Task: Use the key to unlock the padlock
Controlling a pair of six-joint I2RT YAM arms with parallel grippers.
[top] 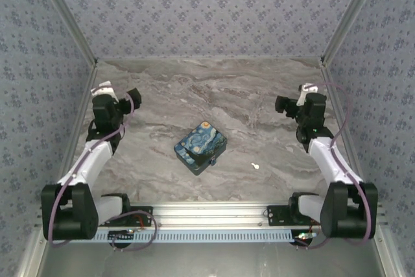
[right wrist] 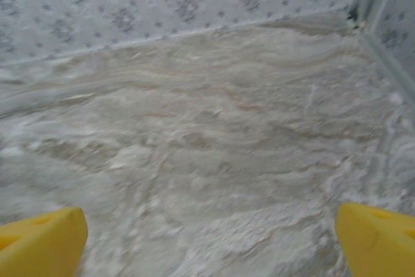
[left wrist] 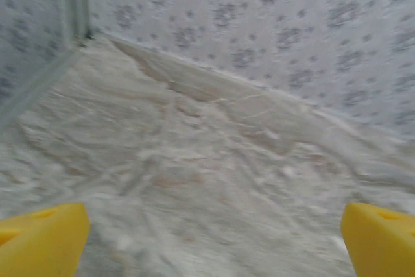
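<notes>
Left gripper (left wrist: pixel 214 241) and right gripper (right wrist: pixel 211 241): jaws spread wide, holding nothing. Key (top: pixel 255 166) lies on marble table (top: pixel 162 89), near painting-print box (top: pixel 201 146), on its right.

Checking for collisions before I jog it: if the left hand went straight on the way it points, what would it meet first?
Probably the bare marble table, short of the patterned wall behind it. The left hand is open and nothing stands in its line, though depth is unclear.
</notes>
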